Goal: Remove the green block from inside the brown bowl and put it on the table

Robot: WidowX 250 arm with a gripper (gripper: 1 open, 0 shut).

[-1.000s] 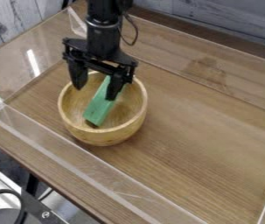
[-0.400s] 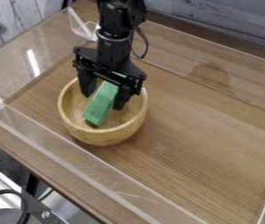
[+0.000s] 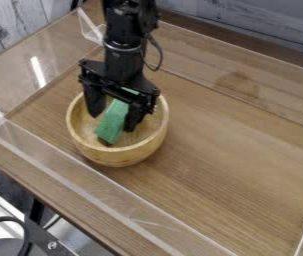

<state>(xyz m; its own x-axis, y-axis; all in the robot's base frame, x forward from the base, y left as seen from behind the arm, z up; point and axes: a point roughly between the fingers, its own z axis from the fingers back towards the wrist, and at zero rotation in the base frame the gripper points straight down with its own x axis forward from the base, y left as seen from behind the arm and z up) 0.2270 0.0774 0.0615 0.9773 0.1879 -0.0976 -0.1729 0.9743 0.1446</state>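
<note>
The brown bowl (image 3: 80, 142) sits on the table (image 3: 221, 160) at the left of centre. Inside it the green block (image 3: 112, 126) leans tilted against the bowl's wall, its upper end rising toward the rim. My black gripper (image 3: 116, 112) points straight down over the bowl, open, with one finger on each side of the block's upper end. Its fingertips reach down inside the bowl. I cannot tell whether the fingers touch the block.
Low clear acrylic walls (image 3: 60, 170) run around the tabletop's edges. A wide stretch of bare wood lies to the right of and in front of the bowl. The arm's black column (image 3: 124, 30) rises behind the bowl.
The gripper has sunk a little deeper into the bowl around the block and stayed open. The block and bowl have not moved.
</note>
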